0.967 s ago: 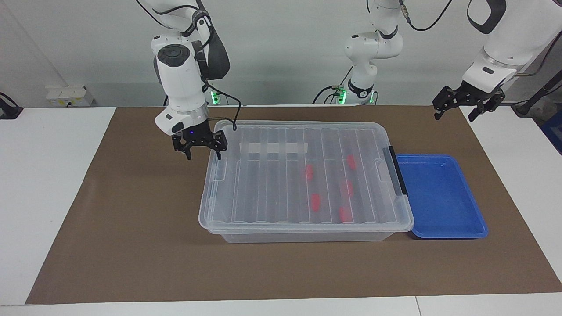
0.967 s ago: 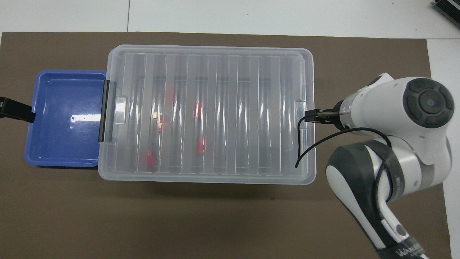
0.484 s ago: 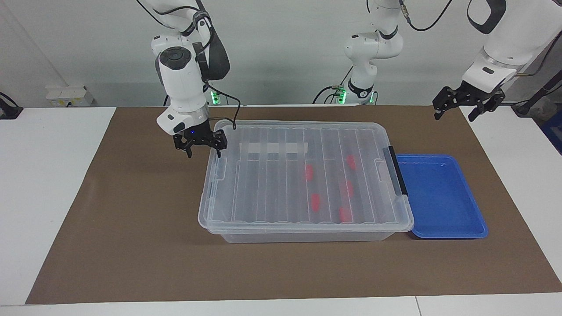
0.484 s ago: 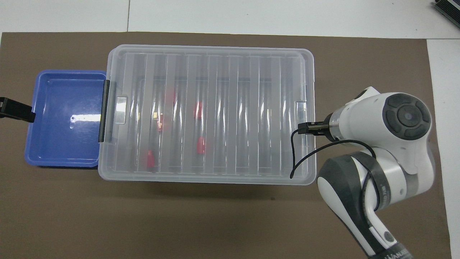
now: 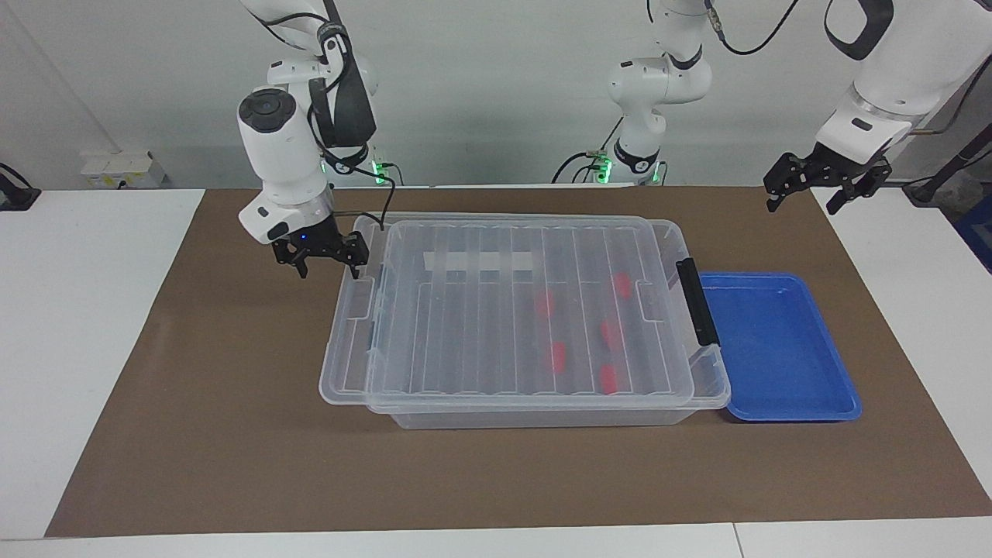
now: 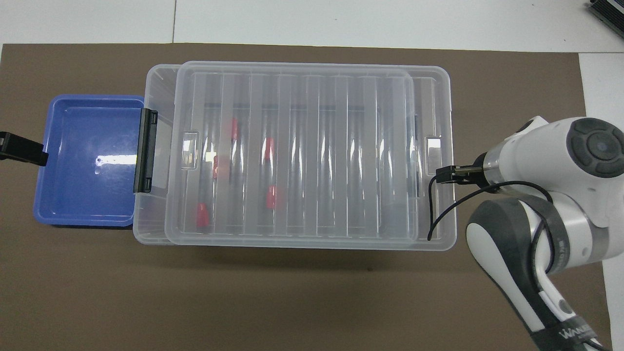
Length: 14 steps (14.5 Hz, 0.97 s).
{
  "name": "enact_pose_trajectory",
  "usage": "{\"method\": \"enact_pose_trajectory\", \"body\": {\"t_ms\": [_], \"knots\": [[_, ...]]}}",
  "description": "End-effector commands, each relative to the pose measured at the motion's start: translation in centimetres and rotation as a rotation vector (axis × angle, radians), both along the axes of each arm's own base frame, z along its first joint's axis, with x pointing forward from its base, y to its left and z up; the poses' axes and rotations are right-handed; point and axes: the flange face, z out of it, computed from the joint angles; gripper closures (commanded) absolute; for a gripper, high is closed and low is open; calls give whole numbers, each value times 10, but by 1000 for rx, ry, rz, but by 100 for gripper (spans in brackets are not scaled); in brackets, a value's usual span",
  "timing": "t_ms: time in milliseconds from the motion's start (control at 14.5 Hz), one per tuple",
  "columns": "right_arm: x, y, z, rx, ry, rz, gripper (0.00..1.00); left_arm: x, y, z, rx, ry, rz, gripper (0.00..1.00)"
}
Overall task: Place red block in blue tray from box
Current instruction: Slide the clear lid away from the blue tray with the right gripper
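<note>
The clear box (image 5: pixel 542 418) stands mid-table with its ribbed lid (image 5: pixel 465 325) lying on it, shifted toward the right arm's end and overhanging there. Several red blocks (image 5: pixel 545 304) show through the lid inside the box. The blue tray (image 5: pixel 775 349) sits empty against the box's end by the black latch (image 5: pixel 695 302). My right gripper (image 5: pixel 319 262) is open at the lid's overhanging end, one finger against its rim. My left gripper (image 5: pixel 806 203) is open and waits in the air by the table edge, at the blue tray's end. In the overhead view the right wrist hides only one of its fingers.
A brown mat (image 5: pixel 232 426) covers the table under everything. A third white arm (image 5: pixel 659 85) stands at the robots' edge of the table. In the overhead view the box's rim (image 6: pixel 158 146) lies bare beside the tray (image 6: pixel 87 195).
My right gripper has moved toward the right arm's end of the table, and the lid has slid with it, baring the box's rim by the latch. The left arm has not moved.
</note>
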Motion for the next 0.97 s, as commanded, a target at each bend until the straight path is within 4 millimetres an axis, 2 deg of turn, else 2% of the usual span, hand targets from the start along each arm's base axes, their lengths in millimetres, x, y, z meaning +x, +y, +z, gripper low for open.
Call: {"method": "enact_pose_trajectory", "body": {"t_ms": [0,276,484,691,898], "knots": [[-7,-34,1,-16,18,45,1,-5,2,4,18,-5,-1,0],[-4,-89,1,-20,11,112,1,-4,2,4,18,-2,0,0],[2,-120,2,-27,-30,135,2,-4,2,4,18,-2,0,0],[1,-141,3,-29,-31,125,2,-4,2,4,18,-2,0,0],[2,-146,3,-32,-32,118,2,-4,2,4,18,-2,0,0]]}}
